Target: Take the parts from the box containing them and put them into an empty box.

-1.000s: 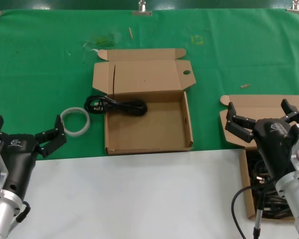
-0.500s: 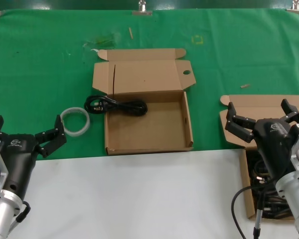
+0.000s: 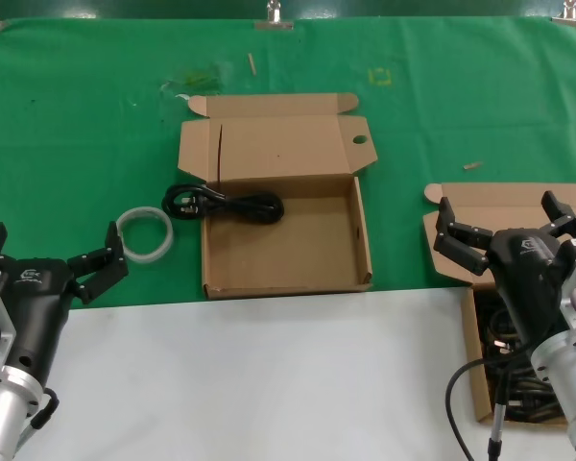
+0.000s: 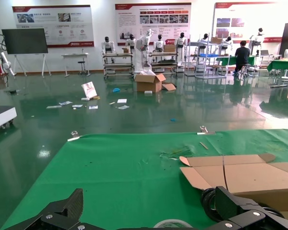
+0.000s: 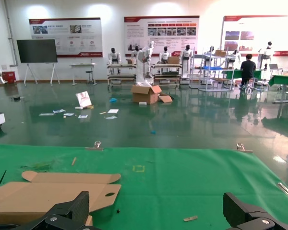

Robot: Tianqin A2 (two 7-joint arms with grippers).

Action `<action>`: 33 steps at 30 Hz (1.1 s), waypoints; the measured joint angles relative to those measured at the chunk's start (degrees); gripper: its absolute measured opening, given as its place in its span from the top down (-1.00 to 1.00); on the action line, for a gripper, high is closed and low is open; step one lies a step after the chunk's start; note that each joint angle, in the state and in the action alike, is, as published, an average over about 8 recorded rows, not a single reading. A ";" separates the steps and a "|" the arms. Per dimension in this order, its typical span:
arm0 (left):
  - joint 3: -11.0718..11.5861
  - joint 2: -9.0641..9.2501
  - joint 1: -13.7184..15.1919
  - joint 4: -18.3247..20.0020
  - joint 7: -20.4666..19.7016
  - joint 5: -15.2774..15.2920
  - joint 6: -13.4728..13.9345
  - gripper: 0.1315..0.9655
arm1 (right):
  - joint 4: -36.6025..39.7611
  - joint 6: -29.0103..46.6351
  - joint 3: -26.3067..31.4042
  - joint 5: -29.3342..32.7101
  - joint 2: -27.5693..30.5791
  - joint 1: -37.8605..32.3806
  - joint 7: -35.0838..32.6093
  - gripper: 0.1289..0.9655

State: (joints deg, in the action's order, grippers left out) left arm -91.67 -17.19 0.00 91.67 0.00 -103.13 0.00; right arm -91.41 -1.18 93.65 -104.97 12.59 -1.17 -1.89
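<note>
Right gripper (image 3: 507,230) hovers over source box (image 3: 480,216) at 4 o'clock, fingers spread wide, holding nothing. Cords (image 3: 514,370) lie beneath it, partly hidden by the arm. One cord (image 3: 226,204) lies across the left wall of the empty box (image 3: 288,274), centre. Left gripper (image 3: 48,264) idle at 8 o'clock, spread wide, empty. Next: descend straight, close across a coil's bundled middle, not the plug.

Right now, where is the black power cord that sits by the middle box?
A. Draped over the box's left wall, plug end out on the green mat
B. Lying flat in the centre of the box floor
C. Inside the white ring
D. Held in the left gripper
A: the black power cord crosses the left wall of the open cardboard box, its coiled plug end on the green mat.
</note>
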 joint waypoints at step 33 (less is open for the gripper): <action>0.00 0.00 0.00 0.00 0.00 0.00 0.00 -1.00 | 0.00 0.00 0.00 0.00 0.00 0.00 0.00 -1.00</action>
State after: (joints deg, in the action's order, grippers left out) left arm -91.67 -17.19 0.00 91.67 0.00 -103.13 0.00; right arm -91.41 -1.18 93.65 -104.97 12.59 -1.17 -1.89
